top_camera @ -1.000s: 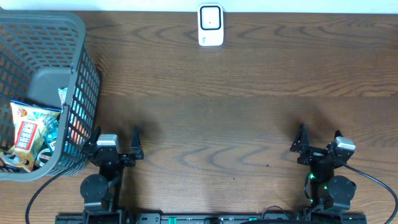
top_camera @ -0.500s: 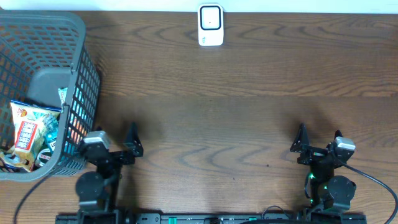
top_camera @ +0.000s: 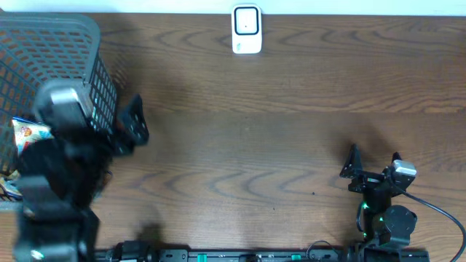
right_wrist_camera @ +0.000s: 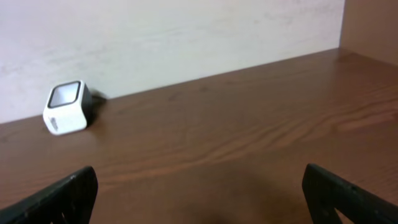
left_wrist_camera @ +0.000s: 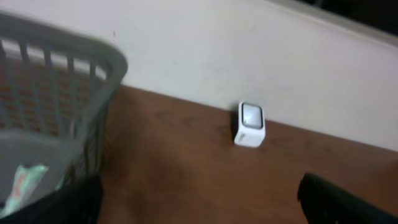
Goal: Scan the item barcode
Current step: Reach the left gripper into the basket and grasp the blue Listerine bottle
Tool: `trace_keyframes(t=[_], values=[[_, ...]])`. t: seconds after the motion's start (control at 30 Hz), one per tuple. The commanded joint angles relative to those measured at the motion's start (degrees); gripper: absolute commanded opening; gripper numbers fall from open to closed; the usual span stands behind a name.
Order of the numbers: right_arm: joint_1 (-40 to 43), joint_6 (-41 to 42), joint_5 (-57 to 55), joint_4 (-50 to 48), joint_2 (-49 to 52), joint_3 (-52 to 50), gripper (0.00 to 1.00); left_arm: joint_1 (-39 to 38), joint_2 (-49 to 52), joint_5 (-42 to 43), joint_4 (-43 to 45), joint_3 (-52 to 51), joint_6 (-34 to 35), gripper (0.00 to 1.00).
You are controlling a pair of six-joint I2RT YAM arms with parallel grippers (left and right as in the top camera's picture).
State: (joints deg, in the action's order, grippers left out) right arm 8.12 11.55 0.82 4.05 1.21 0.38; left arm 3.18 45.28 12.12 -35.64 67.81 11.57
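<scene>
1. Currently the left gripper (left_wrist_camera: 199, 200) hangs above the near left part of the surface (top_camera: 255, 131), beside the grey basket (top_camera: 103, 81). Its jaws are spread wide, with one dark finger in each lower corner of the left wrist view and nothing between them.
2. Overhead, the left arm shows large and blurred, overlapping the basket's right wall, with one finger (top_camera: 134, 125) standing out over the wood.
3. The right gripper (top_camera: 374, 163) sits low at the near right edge of the surface. Its jaws are also spread wide and hold nothing.
4. The item, a snack packet (top_camera: 24, 134), lies inside the basket against its left side and is partly hidden by the left arm. Neither gripper touches it. No barcode can be made out on it.
5. The white scanner (top_camera: 247, 29) stands at the far middle edge of the surface, against the pale wall, well apart from both grippers and from the basket.
6. In both wrist views the scanner's window faces towards the near side.
7. A black cable (top_camera: 437, 211) runs from the right arm's wrist to the near right edge.
</scene>
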Motion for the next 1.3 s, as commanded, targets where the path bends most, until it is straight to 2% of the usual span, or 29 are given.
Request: trace_keyframes(t=[0.0,0.07,0.13,0.27,0.37,0.47,0.53,0.63,0.8,0.9,1.07,1.27], values=[[-0.28,0.42,-0.33,0.24,-0.09,-0.04,0.99,0.66,9.53,1.38,-8.24,16.57,-7.17,0.98],[-0.28,0.42,-0.33,0.24,-0.09,-0.04,0.99,0.66,14.19,1.36,-14.19,23.45,-10.23,0.98],[-0.28,0.42,-0.33,0.24,-0.09,-0.04,0.99,0.66,17.31,1.38,-18.23,26.91,-10.49,0.98],[-0.28,0.42,-0.33,0.22,-0.09,-0.04,0.99,0.66,20.04,4.13,-21.35,27.30,-10.56,0.98],[-0.28,0.42,-0.33,0.24,-0.09,-0.04,0.99,0.81,21.18,-1.29,-21.09,27.54,-10.71,0.98],[-0.28,0.42,-0.33,0.24,-0.09,-0.04,0.99,4.09,22.58,-11.52,-22.75,29.44,-2.93,0.98],[-0.28,0.42,-0.33,0.24,-0.09,-0.04,0.99,9.38,23.89,-13.05,-24.37,30.91,0.96,0.98],[-0.28,0.42,-0.33,0.24,-0.09,-0.04,0.99,19.82,25.79,-10.36,-26.12,31.58,4.76,0.98],[-0.28,0.42,-0.33,0.24,-0.09,-0.04,0.99,37.73,31.08,1.73,-31.95,31.50,4.83,0.98],[-0.28,0.42,-0.33,0.24,-0.09,-0.04,0.99,43.89,35.39,4.57,-35.43,30.32,4.74,0.98],[-0.28,0.42,-0.33,0.24,-0.09,-0.04,0.99,46.16,42.16,4.59,-36.92,25.99,0.44,0.98],[-0.28,0.42,-0.33,0.24,-0.09,-0.04,0.99,46.10,46.23,4.57,-34.34,18.84,-2.14,0.98]])
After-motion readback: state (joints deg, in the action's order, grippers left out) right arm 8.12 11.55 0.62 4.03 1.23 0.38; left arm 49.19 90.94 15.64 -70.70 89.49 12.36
